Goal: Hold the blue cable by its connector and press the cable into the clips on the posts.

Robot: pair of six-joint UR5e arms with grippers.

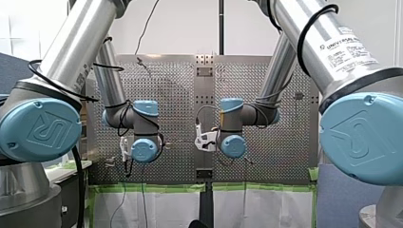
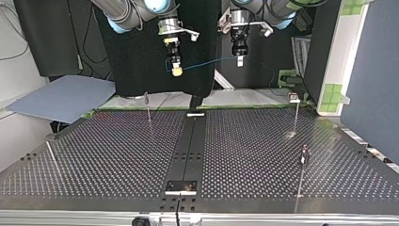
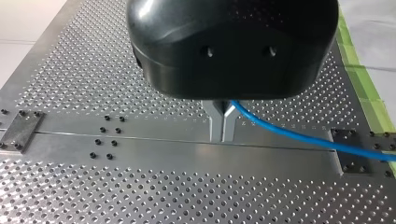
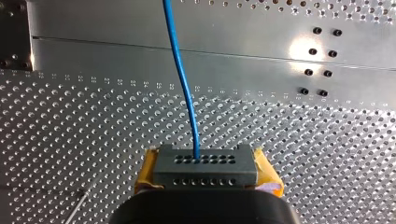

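Item: blue cable (image 3: 299, 135), aloft. Your right jaws clamp the connector (image 4: 204, 170); left jaws pinch the cable; posts (image 2: 147, 106) seemingly unthreaded, all clipping outstanding.

My left arm (image 1: 81, 38) and my right arm (image 1: 344, 52) reach over the perforated table (image 1: 176, 95). Green tape (image 1: 157, 188) edges its near side.

"UNIVERSAL ROBOTS" label on my right arm (image 1: 332, 45)

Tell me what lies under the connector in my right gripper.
Under the connector, clamped in my right gripper, only the perforated table shows; the blue cable runs out above its smooth centre strip. The spot straight beneath is hidden by connector and gripper.
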